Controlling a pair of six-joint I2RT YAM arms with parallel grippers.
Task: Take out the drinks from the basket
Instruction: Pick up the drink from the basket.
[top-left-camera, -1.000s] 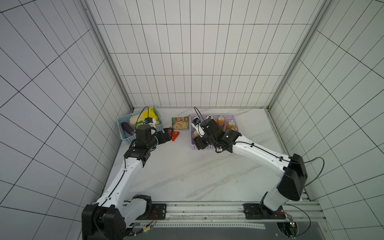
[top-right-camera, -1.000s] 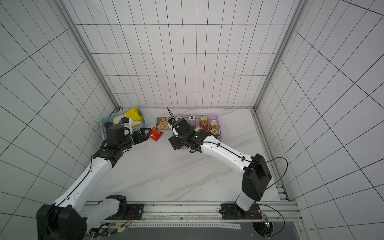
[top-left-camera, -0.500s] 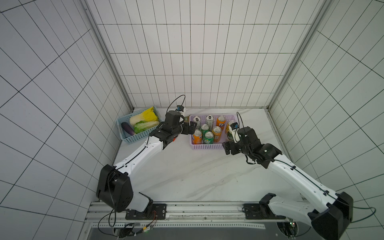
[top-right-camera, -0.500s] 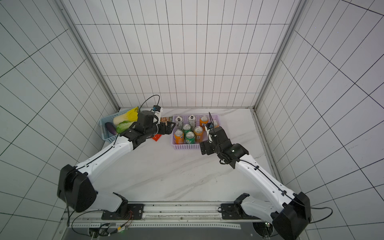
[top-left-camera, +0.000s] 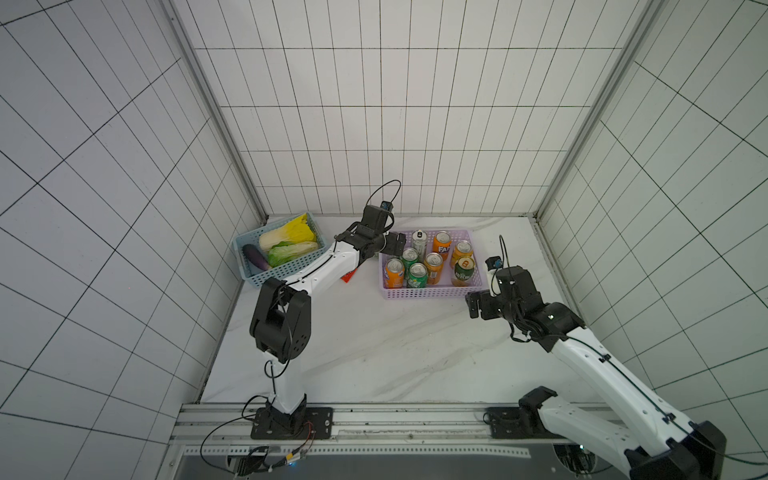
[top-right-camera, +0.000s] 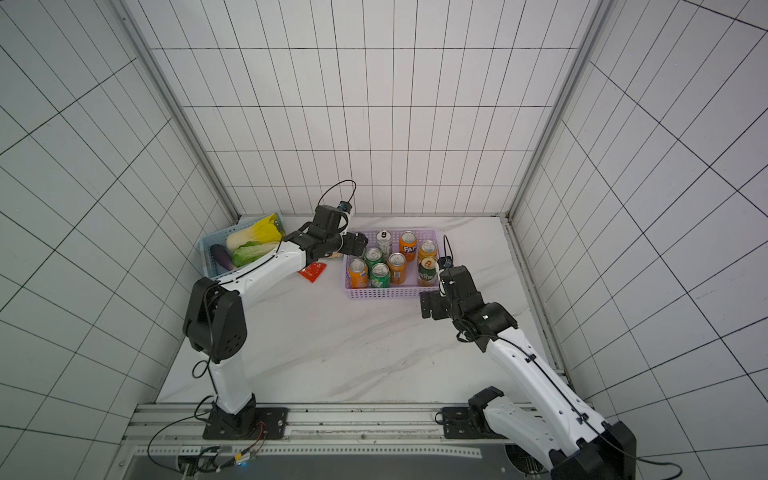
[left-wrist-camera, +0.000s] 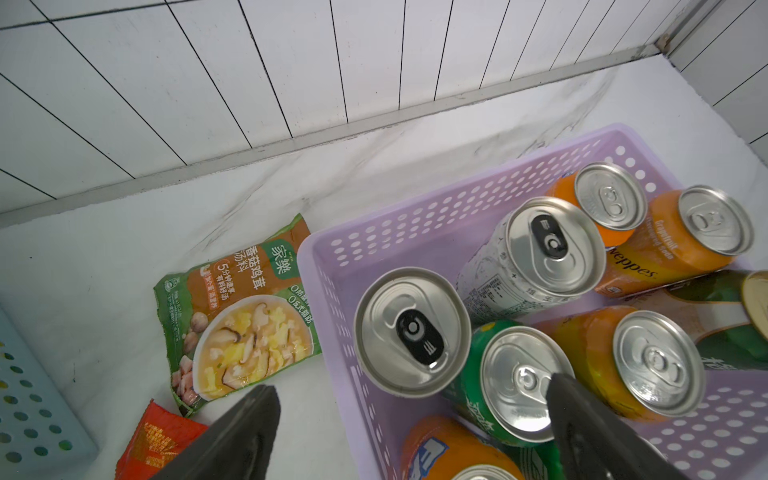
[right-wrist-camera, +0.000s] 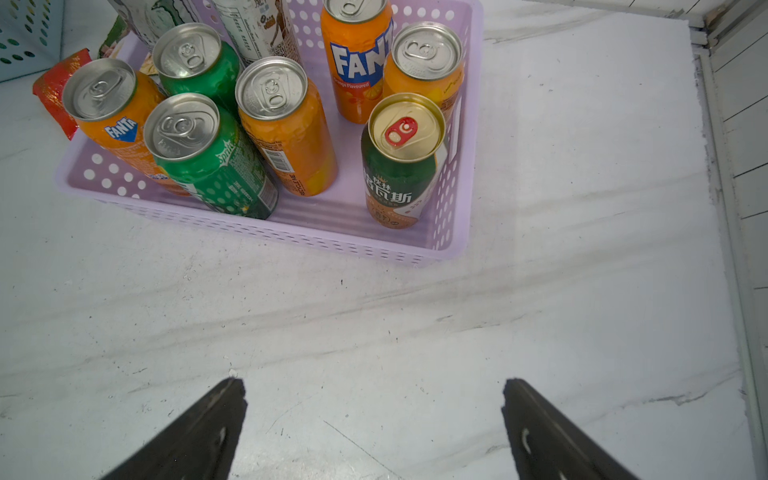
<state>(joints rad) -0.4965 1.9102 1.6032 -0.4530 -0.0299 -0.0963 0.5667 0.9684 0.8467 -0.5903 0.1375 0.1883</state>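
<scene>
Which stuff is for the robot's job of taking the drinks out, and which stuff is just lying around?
For the job: nine drink cans, the lilac basket holding them, the left claw and right claw, both open.

Just lying about: the blue basket, its cabbages and eggplant, the green soup packet, the red packet.

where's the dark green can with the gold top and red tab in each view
Both top views: the dark green metal can with gold top and red tab stands upright at the right end of the front row in the lilac perforated plastic basket.
Left wrist view: only a slice, cut off at the picture's right edge.
Right wrist view: upper middle, upright.
Shared landmark: the basket.
</scene>
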